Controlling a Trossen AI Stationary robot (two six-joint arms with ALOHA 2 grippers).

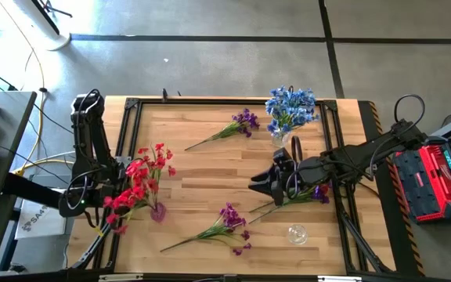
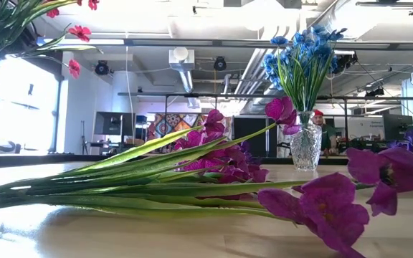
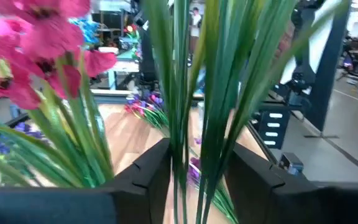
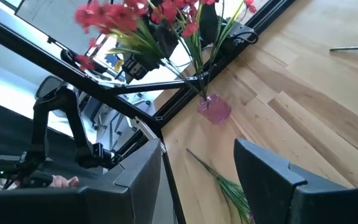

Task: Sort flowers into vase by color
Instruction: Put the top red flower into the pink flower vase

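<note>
Red artificial flowers [image 1: 141, 182] with thin green stems are seen standing in a small pink-tinted glass vase [image 1: 157, 211] at the left edge of the wooden surface [image 1: 202, 168]. The left hand [image 1: 110, 186] is placed around those stems above the vase; in the left wrist view the stems [image 3: 185, 93] pass between its two dark fingers [image 3: 148, 174] with gaps on both sides, so the hand is judged spread, a release rather than a grip.

Blue flowers [image 1: 290, 108] are already held in a clear cut-glass vase [image 2: 306, 145] at the far right. A second, empty clear glass vase [image 1: 297, 233] is noted at the near right.

Purple sprays lie loose on the surface: one far of centre [image 1: 237, 125], one near centre [image 1: 224, 223], one under the right arm [image 1: 308, 193]. The right hand [image 1: 266, 182] hangs high over that last spray, fingers spread, nothing pinched.

Step in hand: red placement being finished, judged. Next move is expected to call for the left hand to be lifted straight clear without the vase being tipped, then the purple spray to be pinched at the stem and carried to the empty vase.
</note>
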